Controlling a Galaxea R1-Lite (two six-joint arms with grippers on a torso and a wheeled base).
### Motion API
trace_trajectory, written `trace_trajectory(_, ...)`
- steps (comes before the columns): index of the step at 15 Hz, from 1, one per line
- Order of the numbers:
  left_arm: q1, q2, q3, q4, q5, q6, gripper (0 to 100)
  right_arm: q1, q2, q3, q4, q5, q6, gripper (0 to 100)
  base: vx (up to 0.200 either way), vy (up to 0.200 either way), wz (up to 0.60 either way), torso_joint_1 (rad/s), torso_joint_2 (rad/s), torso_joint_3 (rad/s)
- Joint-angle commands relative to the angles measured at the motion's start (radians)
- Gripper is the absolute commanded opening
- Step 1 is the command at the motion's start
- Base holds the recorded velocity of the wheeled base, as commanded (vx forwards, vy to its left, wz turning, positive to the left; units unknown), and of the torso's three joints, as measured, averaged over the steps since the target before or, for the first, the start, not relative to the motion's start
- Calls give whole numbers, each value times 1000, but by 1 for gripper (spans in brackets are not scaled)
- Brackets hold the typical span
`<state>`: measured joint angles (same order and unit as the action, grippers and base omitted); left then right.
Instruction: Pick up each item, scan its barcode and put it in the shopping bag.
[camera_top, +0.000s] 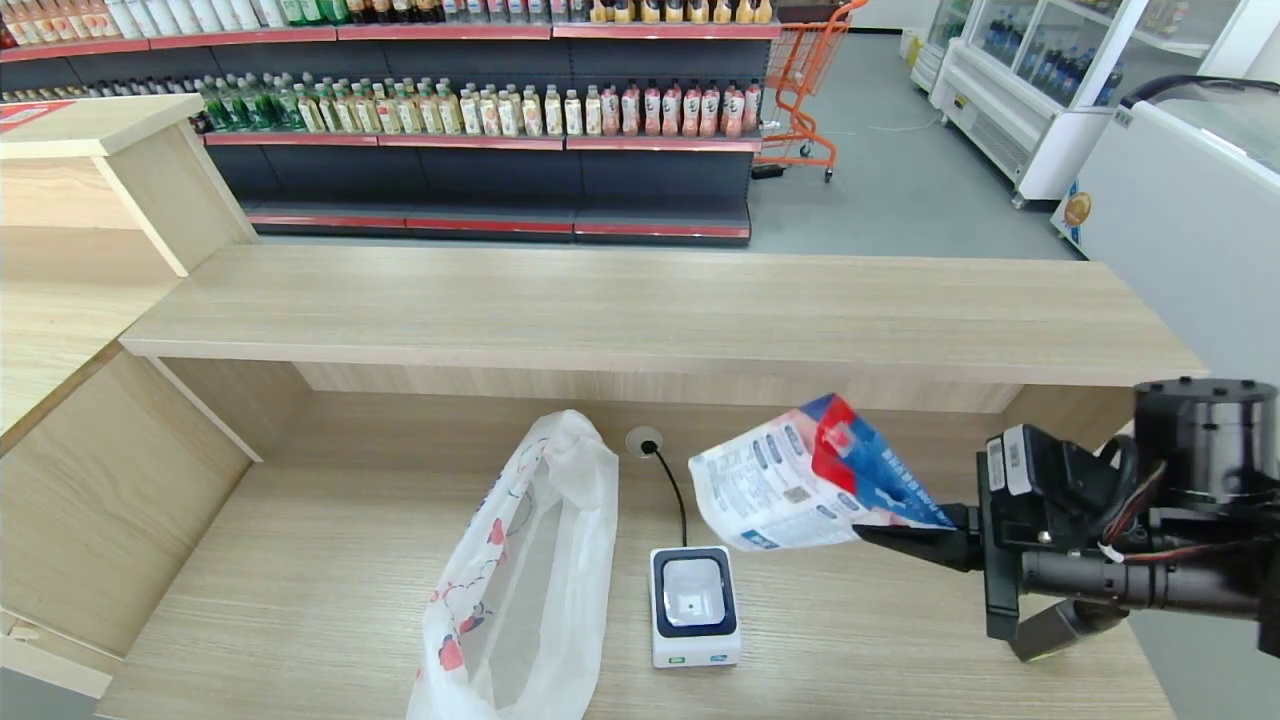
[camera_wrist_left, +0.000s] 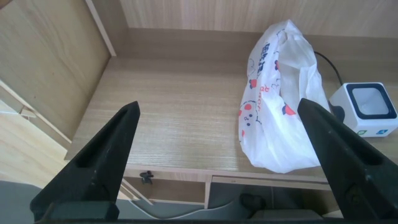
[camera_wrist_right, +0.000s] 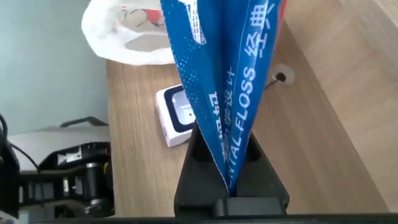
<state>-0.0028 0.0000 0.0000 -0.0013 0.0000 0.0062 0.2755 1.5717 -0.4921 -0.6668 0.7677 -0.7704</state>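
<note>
1. Right gripper (camera_top: 872, 535), reaching in from 3 o'clock of the head view, was clenched on the lower edge of the packet (camera_top: 810, 480), a blue, red and white pouch. The right wrist view showed its black fingers (camera_wrist_right: 205, 155) pinching the blue packet (camera_wrist_right: 230, 81) along one thin seam.
2. Held that way, the packet hung in the air clear of the desk (camera_top: 300, 600), at about 1 o'clock from the scanner (camera_top: 694, 605). Its white printed face was turned up toward the head camera.
3. Standing on the desk near the front, the scanner was a small white block with a dark-framed window facing up. Its black cable (camera_top: 672, 490) ran toward 12 o'clock into a round hole in the desk top.
4. At 9 o'clock of the scanner, just beside it, the shopping bag (camera_top: 520, 580) lay slumped on the desk. It was thin white plastic with red print.
5. Left gripper (camera_wrist_left: 217, 106) was released, its two dark fingers (camera_wrist_left: 118, 143) spread wide with nothing between them. Past it showed the shopping bag (camera_wrist_left: 280, 106) and the scanner (camera_wrist_left: 367, 106).
6. Beyond the desk, toward 12 o'clock, ran a raised wooden ledge (camera_top: 650, 310), then shelves of bottles (camera_top: 480, 110).
</note>
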Motion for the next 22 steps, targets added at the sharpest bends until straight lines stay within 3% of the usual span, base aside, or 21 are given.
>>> trace_trajectory(1,0,2,0,0,0,0,100,-110,277,-8,-77,203,-191,0,0,0,0,0,0,0)
trace_trajectory(3,0,2,0,0,0,0,100,-159,378,-23,-76,335,-363,0,0,0,0,0,0,0)
trace_trajectory(8,0,2,0,0,2,0,100,-156,574,-134,-76,423,-556,0,0,0,0,0,0,0)
trace_trajectory(14,0,2,0,0,0,0,100,-49,680,-256,-77,444,-584,0,0,0,0,0,0,0)
trace_trajectory(22,0,2,0,0,0,0,100,1,814,-470,-77,435,-606,0,0,0,0,0,0,0)
